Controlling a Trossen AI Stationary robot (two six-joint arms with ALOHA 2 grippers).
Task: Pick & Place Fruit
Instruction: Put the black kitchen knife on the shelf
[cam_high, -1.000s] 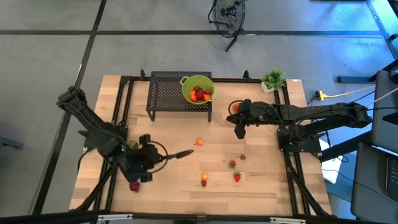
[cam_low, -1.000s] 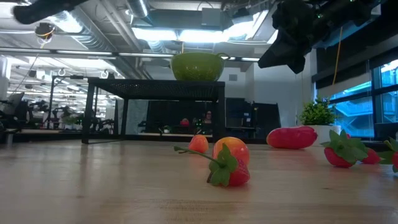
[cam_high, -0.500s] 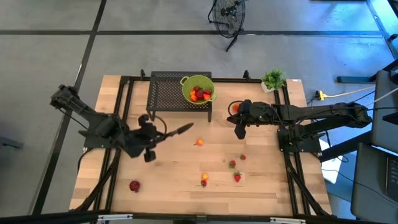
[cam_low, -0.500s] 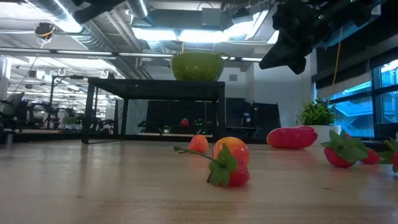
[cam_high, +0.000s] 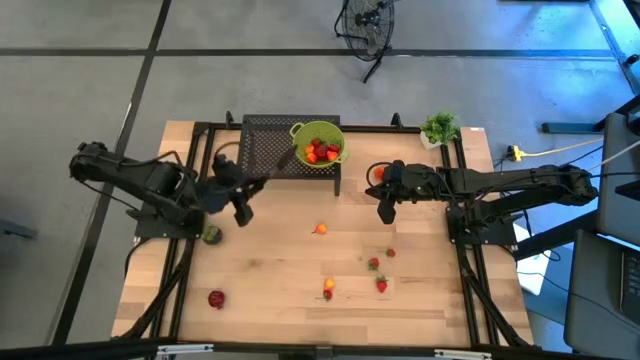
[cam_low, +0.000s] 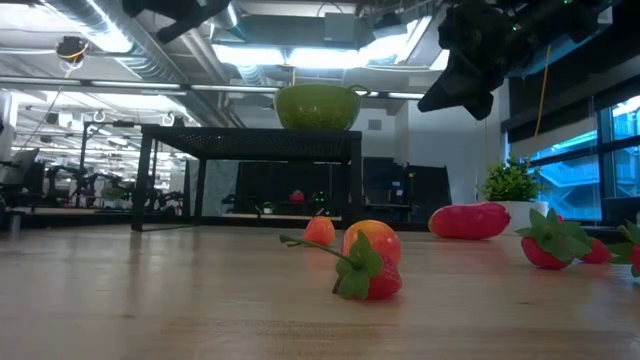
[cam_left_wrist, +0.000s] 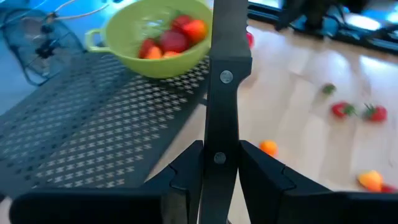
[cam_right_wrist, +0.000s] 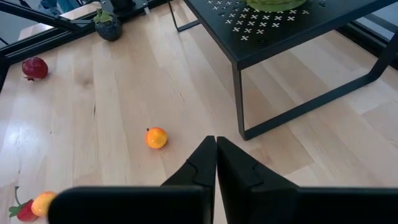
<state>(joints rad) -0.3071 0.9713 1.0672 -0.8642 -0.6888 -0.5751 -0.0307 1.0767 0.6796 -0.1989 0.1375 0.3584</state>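
Hovering beside the rack, our right gripper (cam_high: 385, 213) is clenched empty — the orange fruit (cam_high: 320, 229) lies nearest it, toward table centre. Our left gripper (cam_high: 243, 190) grasps the knife (cam_left_wrist: 222, 68), pointing at the bowl (cam_high: 300, 145).

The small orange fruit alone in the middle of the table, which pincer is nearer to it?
Right. The right pincer hangs just to the right of the orange fruit. The left pincer, gripping the knife, sits slightly farther off on the fruit's left.

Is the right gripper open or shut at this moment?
Shut: the right gripper shows its two dark fingers pressed together with nothing between them, above bare table.
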